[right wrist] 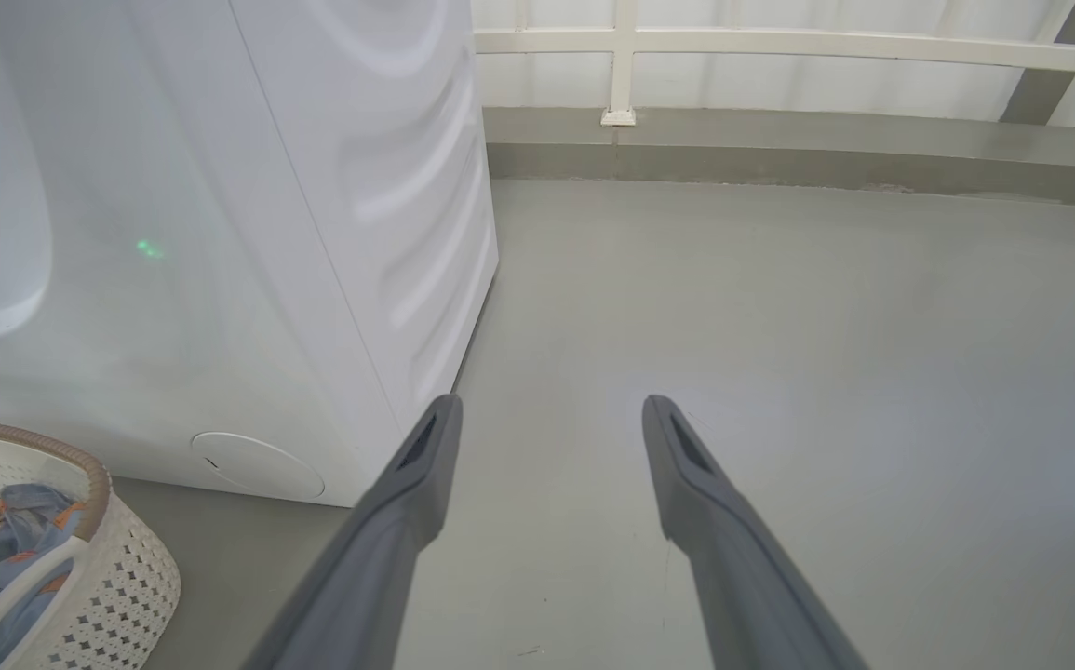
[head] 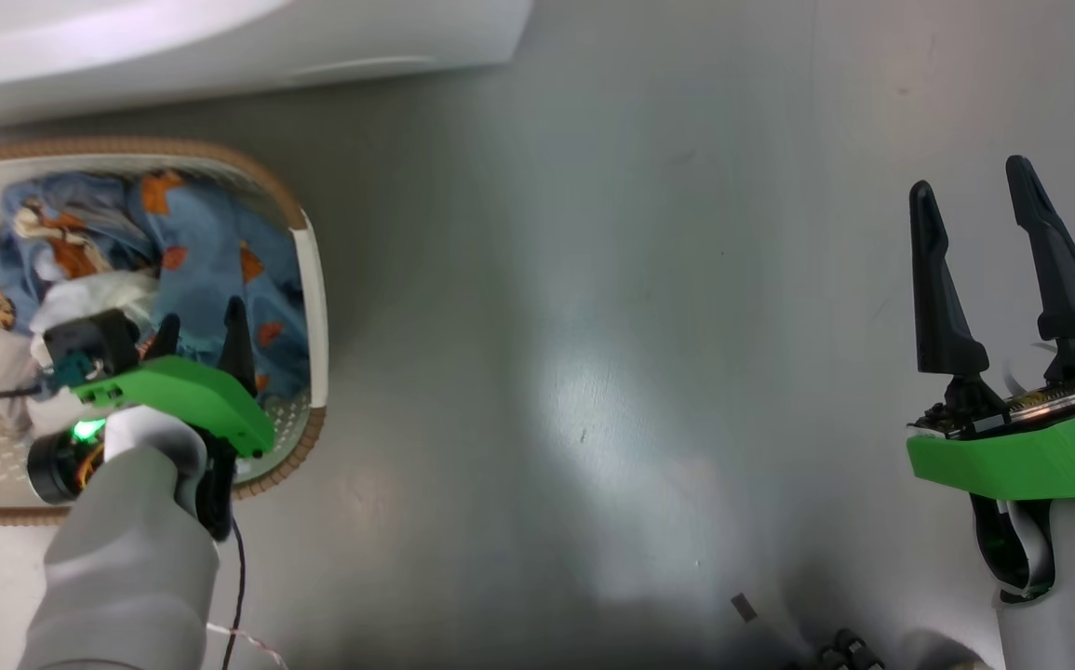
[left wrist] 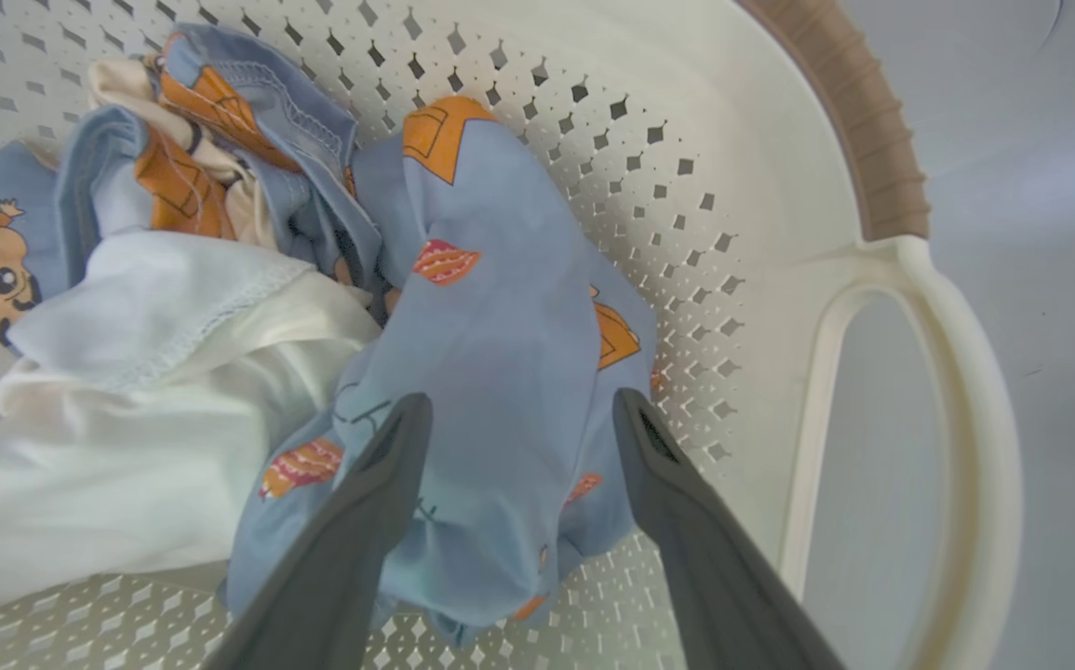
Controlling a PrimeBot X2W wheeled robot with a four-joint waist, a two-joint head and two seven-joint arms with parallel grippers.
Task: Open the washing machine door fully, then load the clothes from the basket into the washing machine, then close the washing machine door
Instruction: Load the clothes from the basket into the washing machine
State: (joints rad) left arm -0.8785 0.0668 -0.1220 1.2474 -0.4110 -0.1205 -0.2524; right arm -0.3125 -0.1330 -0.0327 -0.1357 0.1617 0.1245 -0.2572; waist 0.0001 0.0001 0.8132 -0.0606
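Note:
The cream basket (head: 315, 279) stands on the floor at the left, before the white washing machine (head: 221, 46). In it lie the clothes: light-blue printed fabric (left wrist: 500, 307) and a white garment (left wrist: 155, 400). My left gripper (head: 202, 340) is down inside the basket. It is open, and its fingers (left wrist: 379, 502) stand on either side of a fold of the blue fabric without pinching it. Over bare floor at the right, my right gripper (head: 970, 181) is open and holds nothing. The washing machine (right wrist: 221, 233) shows its front corner. Only the edge of its door is in view.
The basket's white side handle (left wrist: 965, 372) is just right of my left fingers. A round flap (right wrist: 258, 463) sits low on the machine's front. Open grey floor (head: 593, 372) stretches between the arms, to a wall with a white rail (right wrist: 779, 42). A thin cable (head: 239, 577) trails by my left forearm.

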